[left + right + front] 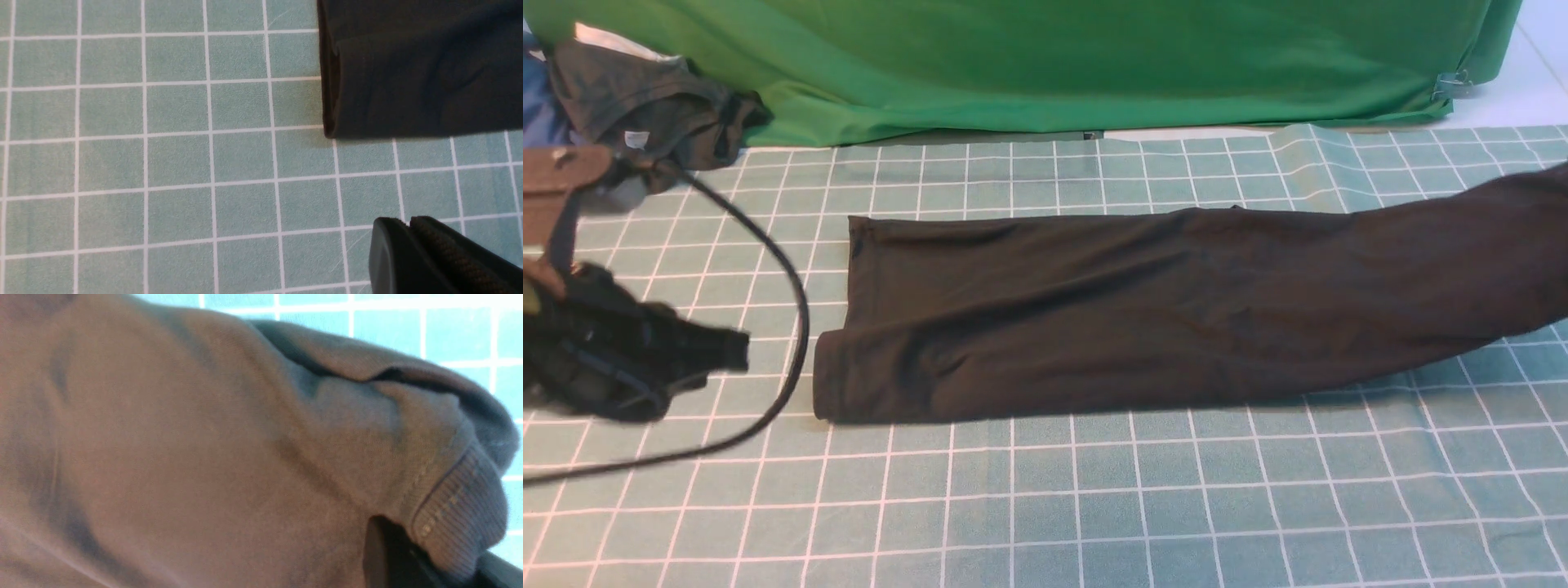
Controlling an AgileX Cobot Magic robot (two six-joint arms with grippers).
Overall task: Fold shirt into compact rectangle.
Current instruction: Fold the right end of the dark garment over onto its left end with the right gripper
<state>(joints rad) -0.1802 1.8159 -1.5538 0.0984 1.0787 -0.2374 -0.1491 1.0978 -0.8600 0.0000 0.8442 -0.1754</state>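
From the front, the table [1094,490] is covered by a pale teal mat ruled with white grid lines, slightly rippled toward its far right corner. A bright green cloth [1054,65] hangs in soft folds along the far edge. A crumpled dark grey garment [645,106] lies at the far left corner. The shirt [1135,318], matte black cotton, lies folded into a long band from left of the middle to the right edge, where its end lifts off the mat. By the left edge the left gripper [737,351] hangs blurred above the mat, apart from the shirt, and a black cable [796,327] loops beside it.

In the left wrist view the grid shows a fine grainy weave. The shirt's squared, layered corner [421,73] lies flat on it, and the gripper's ribbed pads [433,249] are pressed together on nothing.

The right wrist view is filled with soft knit. The right gripper [441,569] pinches the shirt near a ribbed, stitched edge that bunches over one dark finger [382,555], with cloth hiding most of the jaws.
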